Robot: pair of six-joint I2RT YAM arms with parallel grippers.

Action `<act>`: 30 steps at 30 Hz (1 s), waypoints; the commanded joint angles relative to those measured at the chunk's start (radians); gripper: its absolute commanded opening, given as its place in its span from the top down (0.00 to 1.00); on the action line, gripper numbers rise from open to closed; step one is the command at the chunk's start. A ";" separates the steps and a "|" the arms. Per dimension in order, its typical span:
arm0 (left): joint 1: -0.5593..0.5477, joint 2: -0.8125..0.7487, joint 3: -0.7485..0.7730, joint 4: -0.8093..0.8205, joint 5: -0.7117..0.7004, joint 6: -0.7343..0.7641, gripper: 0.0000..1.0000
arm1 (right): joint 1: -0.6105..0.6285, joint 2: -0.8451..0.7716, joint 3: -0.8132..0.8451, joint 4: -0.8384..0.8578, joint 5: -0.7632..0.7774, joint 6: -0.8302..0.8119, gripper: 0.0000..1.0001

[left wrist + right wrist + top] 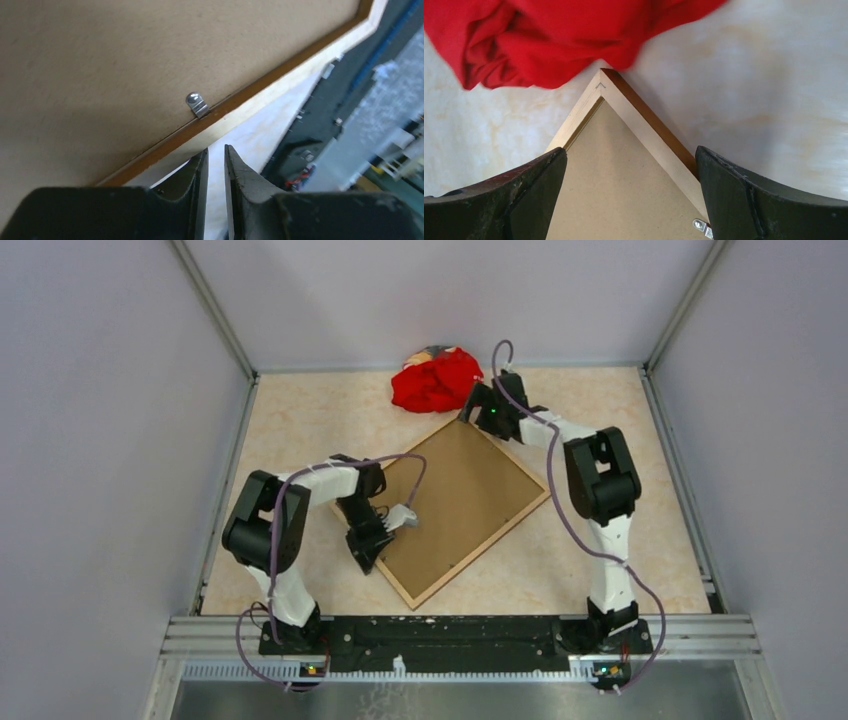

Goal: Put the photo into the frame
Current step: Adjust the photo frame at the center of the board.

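One large rectangular frame of thin light-brown wooden strips (482, 552) lies flat on the pale marbled table (300, 430), turned like a diamond, one corner toward the arm bases and one toward the far wall. Back side up: a plain brown board (460, 490) fills the opening. Photo not visible in any view; cannot tell whether it sits under the board.

Small silver metal clip (196, 104) on the board against the inner edge of the near-left strip. A second clip (702, 227) shows by the far-right strip.

Left gripper (216, 152) sits just outside the near-left strip, close to the first clip. Jaws drawn together to a thin slit, nothing between them.

Right gripper (630, 150) hangs over the far corner of the frame. Jaws spread wide, one either side of the corner, gripping nothing.

Crumpled red cloth (435, 380) on the table just beyond that far corner, near the back wall.
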 commanded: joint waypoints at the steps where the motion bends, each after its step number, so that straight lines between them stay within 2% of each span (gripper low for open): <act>1: -0.053 0.021 -0.003 0.206 0.128 0.035 0.74 | 0.193 0.071 0.114 -0.128 -0.214 0.107 0.01; 5: -0.057 0.023 0.013 0.192 0.164 0.035 0.72 | 0.224 0.136 0.217 -0.154 -0.231 0.099 0.01; 10: -0.057 0.035 0.065 0.137 0.232 0.038 0.63 | 0.225 0.144 0.303 -0.216 -0.224 0.053 0.01; 16: -0.028 -0.039 0.104 -0.004 0.262 0.135 0.51 | 0.184 -0.044 0.144 -0.236 -0.143 -0.033 0.01; 18: -0.006 -0.067 0.121 -0.065 0.270 0.185 0.30 | 0.183 -0.137 0.074 -0.244 -0.092 -0.093 0.01; 19: 0.005 -0.075 0.127 -0.102 0.274 0.217 0.23 | 0.184 -0.183 0.034 -0.246 -0.077 -0.107 0.01; 20: 0.018 -0.083 0.132 -0.136 0.280 0.245 0.21 | 0.183 -0.231 -0.009 -0.245 -0.067 -0.114 0.01; 23: 0.065 -0.098 0.153 -0.203 0.282 0.301 0.22 | 0.181 -0.390 -0.151 -0.224 -0.045 -0.122 0.01; 26: 0.177 -0.092 0.235 -0.220 0.296 0.304 0.24 | 0.172 -0.519 -0.282 -0.222 -0.023 -0.100 0.01; 29: 0.320 -0.025 0.381 -0.181 0.287 0.245 0.32 | 0.145 -0.640 -0.438 -0.206 -0.017 -0.047 0.01; 30: 0.361 0.023 0.435 -0.156 0.280 0.212 0.38 | 0.134 -0.677 -0.480 -0.203 -0.010 -0.033 0.01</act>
